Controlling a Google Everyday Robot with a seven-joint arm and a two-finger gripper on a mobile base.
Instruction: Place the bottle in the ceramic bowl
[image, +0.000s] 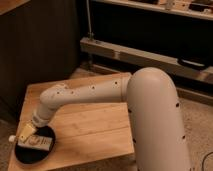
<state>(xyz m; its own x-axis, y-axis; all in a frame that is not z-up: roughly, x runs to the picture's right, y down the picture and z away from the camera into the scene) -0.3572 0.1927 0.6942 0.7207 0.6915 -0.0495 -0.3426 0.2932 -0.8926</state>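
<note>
Gripper (26, 135) released, low at near left over ceramic bowl (35, 156) (on the wooden counter (95, 127)); bottle (34, 142) lying inside.

Ceramic bowl (31, 154): glossy black. Bottle (34, 142): pale cream-white, with whitish cap (at the bowl's left rim). Pincer (27, 133), over the bowl: yellowish tan. Arm (95, 95): off-white, dotted with small dark spots. Counter (95, 130): light wood with plank grain. Floor (200, 135): speckled beige.
</note>
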